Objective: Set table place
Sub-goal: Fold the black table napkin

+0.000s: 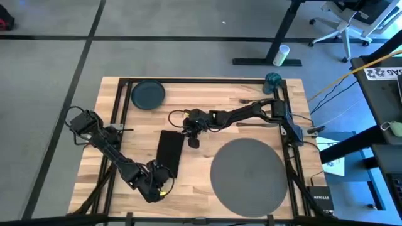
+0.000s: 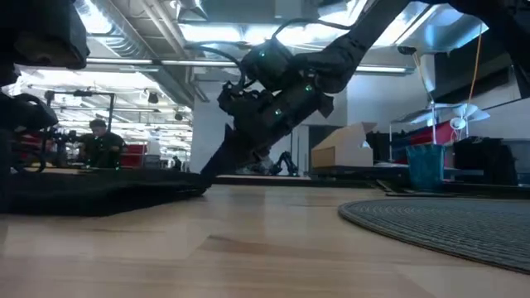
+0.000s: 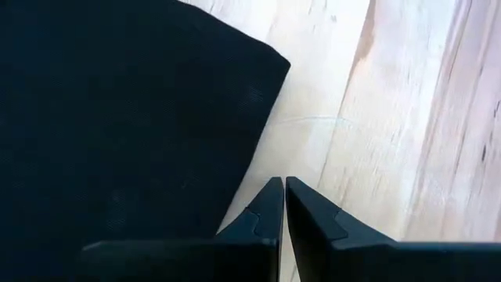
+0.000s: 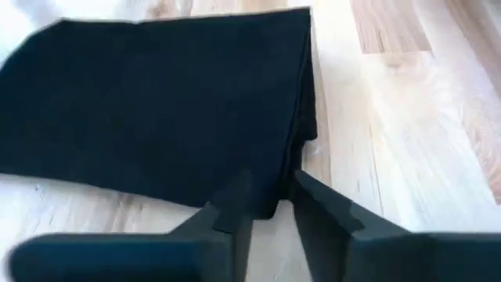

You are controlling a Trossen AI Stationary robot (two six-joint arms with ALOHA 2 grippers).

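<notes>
Your right gripper has its jaws nipped on the corner of the black napkin, at the napkin's far end toward the plate. It is a thin pinch on folded cloth, so if you drag now, the top layer may peel away or the corner slip free. Your left gripper sits at the napkin's near corner with jaws drawn almost together, holding nothing. It may be touching the cloth edge, though the view there is too tight to be sure. If it pins that end while the right arm pulls, the napkin will bunch or skew.

Outward from the napkin on the surface you have one grey placemat on the side away from the left arm, still bare. One dark plate lies beyond the napkin's far end. One teal cup stands at the far corner past the placemat. A fork and a knife lie beyond the placemat, by the right arm.
</notes>
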